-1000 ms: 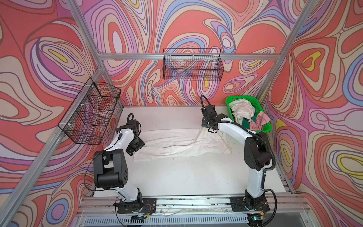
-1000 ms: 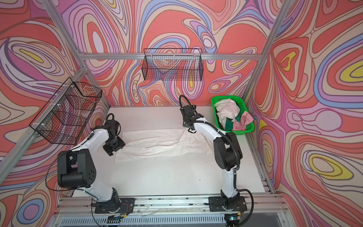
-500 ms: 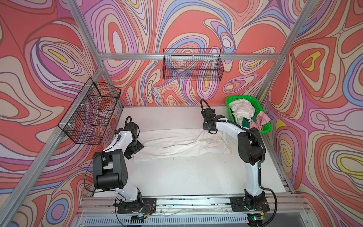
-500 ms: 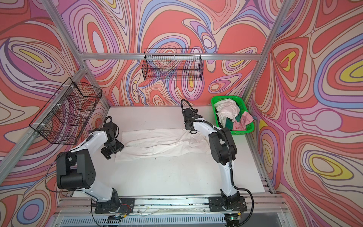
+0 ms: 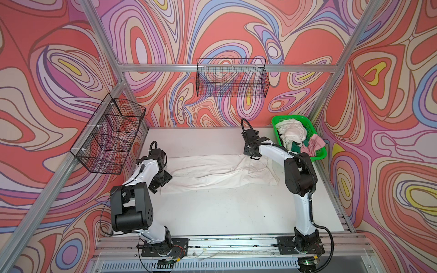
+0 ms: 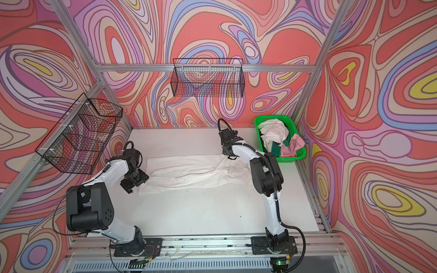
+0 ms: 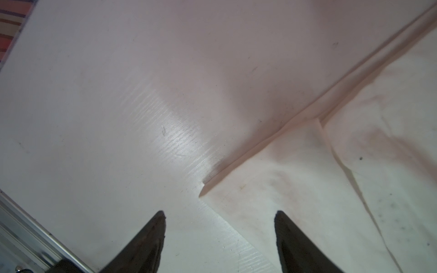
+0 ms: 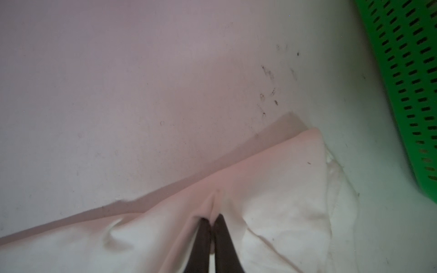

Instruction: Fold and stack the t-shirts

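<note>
White, perhaps faintly speckled t-shirt [image 5: 212, 172]; green basket [image 5: 319, 156]

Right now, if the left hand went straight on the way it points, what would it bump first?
Probably the corner of the white t-shirt lying on the table; the open left hand straddles that edge, though depth is hard to judge.

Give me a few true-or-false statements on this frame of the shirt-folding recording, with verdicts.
1. The right gripper is shut on the white t-shirt. True.
2. The left gripper grips that shirt. False: its jaws stand open and hold nothing.
3. The green basket is empty. False: it holds a white garment, a dark green garment and a pink garment.
4. The white t-shirt lies spread on the table. True.
</note>
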Tool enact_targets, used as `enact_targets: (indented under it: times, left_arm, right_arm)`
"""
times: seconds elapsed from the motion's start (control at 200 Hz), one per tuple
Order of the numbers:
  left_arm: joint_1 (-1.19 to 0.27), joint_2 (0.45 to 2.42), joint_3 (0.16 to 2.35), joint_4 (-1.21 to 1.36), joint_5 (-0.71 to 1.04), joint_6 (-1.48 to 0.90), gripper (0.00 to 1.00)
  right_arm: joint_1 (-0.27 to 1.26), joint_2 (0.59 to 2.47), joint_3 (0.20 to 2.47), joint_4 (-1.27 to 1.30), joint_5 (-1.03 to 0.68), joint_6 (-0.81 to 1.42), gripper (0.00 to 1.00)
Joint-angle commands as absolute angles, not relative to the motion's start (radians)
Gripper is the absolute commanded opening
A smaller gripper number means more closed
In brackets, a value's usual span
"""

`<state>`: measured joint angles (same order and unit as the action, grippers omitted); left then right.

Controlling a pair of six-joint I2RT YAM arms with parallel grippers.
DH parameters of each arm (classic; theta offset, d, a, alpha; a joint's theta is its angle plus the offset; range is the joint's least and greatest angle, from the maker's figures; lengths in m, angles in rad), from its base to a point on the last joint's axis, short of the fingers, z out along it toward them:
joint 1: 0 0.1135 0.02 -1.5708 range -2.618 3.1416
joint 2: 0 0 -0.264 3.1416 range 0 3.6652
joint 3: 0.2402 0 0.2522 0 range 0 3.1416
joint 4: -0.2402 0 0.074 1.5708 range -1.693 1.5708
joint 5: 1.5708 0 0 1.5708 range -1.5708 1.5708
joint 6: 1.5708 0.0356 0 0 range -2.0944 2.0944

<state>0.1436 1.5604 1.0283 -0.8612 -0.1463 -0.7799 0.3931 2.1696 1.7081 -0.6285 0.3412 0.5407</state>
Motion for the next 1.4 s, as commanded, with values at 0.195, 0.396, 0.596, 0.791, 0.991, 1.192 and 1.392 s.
enact_targets:
  times: [0.195, 0.396, 0.596, 0.791, 0.991, 1.192, 1.392]
  left_arm:
    - [0.184, 1.417, 0.964, -0.88, -0.153, -0.746, 0.93]
    - [0.188, 1.318, 0.931, -0.896, -0.163, -0.727, 1.0]
    - [0.188, 1.258, 0.9, -0.881, -0.146, -0.726, 1.0]
    - [0.188, 1.285, 0.904, -0.872, -0.107, -0.726, 1.0]
    - [0.189, 1.285, 0.902, -0.864, -0.097, -0.726, 1.0]
    - [0.188, 1.289, 0.902, -0.86, -0.087, -0.726, 1.0]
    - [0.187, 1.287, 0.901, -0.856, -0.081, -0.726, 1.0]
  right_arm:
    - [0.374, 2.154, 1.74, -0.628, 0.265, 0.494, 0.34]
    - [0.374, 2.009, 1.627, -0.592, 0.219, 0.51, 0.57]
    - [0.375, 1.914, 1.387, -0.476, -0.036, 0.636, 0.46]
    - [0.391, 1.906, 1.272, -0.403, -0.115, 0.702, 0.44]
    - [0.418, 1.896, 1.222, -0.377, -0.106, 0.735, 0.4]
    - [0.418, 1.926, 1.242, -0.385, -0.118, 0.729, 0.17]
    - [0.427, 1.94, 1.315, -0.411, -0.126, 0.722, 0.0]
